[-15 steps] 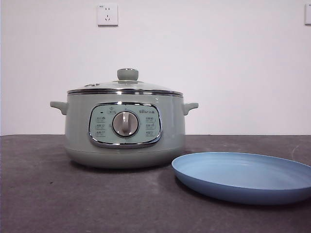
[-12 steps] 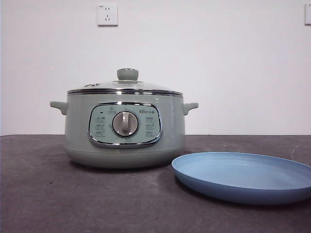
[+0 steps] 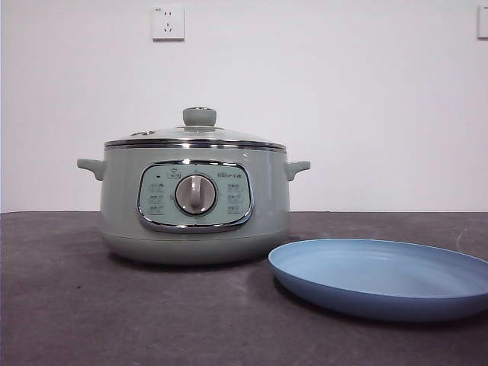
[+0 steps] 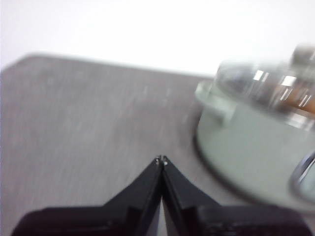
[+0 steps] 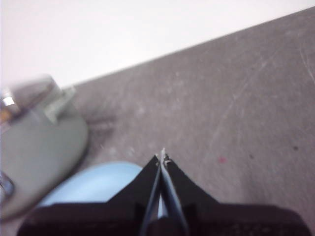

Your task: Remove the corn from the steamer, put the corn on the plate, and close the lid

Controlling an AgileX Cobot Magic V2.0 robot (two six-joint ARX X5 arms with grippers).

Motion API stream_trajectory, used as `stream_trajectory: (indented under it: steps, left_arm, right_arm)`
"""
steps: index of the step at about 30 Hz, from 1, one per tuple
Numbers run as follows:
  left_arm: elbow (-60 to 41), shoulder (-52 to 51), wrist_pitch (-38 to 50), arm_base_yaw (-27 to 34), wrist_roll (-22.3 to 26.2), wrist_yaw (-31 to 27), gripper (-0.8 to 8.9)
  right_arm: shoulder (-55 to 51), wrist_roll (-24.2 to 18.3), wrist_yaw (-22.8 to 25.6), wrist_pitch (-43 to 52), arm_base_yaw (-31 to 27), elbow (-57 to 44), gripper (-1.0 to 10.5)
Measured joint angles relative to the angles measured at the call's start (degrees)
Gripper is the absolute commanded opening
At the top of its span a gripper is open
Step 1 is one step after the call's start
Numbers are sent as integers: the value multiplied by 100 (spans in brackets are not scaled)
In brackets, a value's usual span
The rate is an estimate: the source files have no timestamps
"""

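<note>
The lid point(image 3: 195, 136) is sitting on the steamer point(image 3: 194, 202), the plate point(image 3: 381, 276) lying near-right. Both the left tool point(image 4: 161, 160) and right tool point(image 5: 163, 157) are pressed together; the small knob point(image 3: 199, 116) risks slipping.

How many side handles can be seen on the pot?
2: one handle sticks out from the pot's left side in the front view, the other handle from its right side, toward the plate. Nothing suggests hidden ones.
</note>
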Motion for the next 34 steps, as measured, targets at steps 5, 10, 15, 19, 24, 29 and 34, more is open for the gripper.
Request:
stream_trajectory:
  steps: [5, 10, 15, 19, 24, 29, 34]
  left_arm:
    - [575, 197, 9, -2, -297, 90, -8]
    - [1255, 704, -367, -2, -396, 459, -8]
    - [2164, 1368, -857, -2, -404, 1084, -8]
    - [2883, 1954, -1045, -2, -345, 1622, -8]
    - [3762, 2638, -1532, -2, -151, 2111, -8]
    - [4590, 3324, -2367, -2, 280, 2483, -8]
    - [5211, 3858, -3150, -2, 728, 2778, -8]
  right_arm:
    - [363, 256, -142, 15, 0, 487, -12]
    - [1003, 284, -640, -48, 0, 1259, -12]
    - [1801, 44, -1099, -570, 22, 2326, -12]
    - [2448, -352, -1434, -1191, 92, 3233, -12]
    - [3187, -876, -1753, -1991, 249, 4293, -12]
    - [3821, -1440, -1954, -2953, 426, 5152, -12]
    - [4328, -1910, -2328, -3786, 546, 5659, -11]
